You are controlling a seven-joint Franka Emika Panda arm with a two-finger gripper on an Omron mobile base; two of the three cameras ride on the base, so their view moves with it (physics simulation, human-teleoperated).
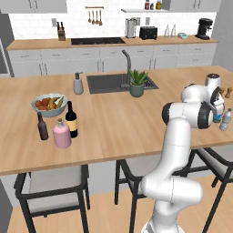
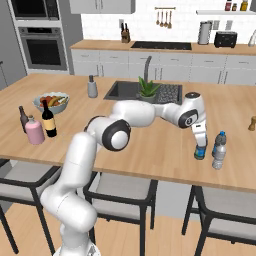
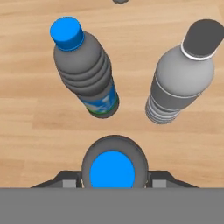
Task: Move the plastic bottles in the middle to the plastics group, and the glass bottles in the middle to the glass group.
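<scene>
One blue-capped bottle point(image 3: 112, 173) is clamped between the jaws of the gripper point(image 3: 112, 180), its base apparently at or just above the counter point(image 2: 150, 145). Just ahead of the gripper stand a labelled bottle point(image 3: 85, 72) and a dark-capped bottle point(image 3: 186, 74), both upright and close together. Far off to the gripper's side, the pink bottle point(image 2: 34, 132) stands beside the wine bottle point(image 2: 48, 120) and brown bottle point(image 2: 22, 119). Judged status: glass sorting complete; only release of the held bottle remains.
</scene>
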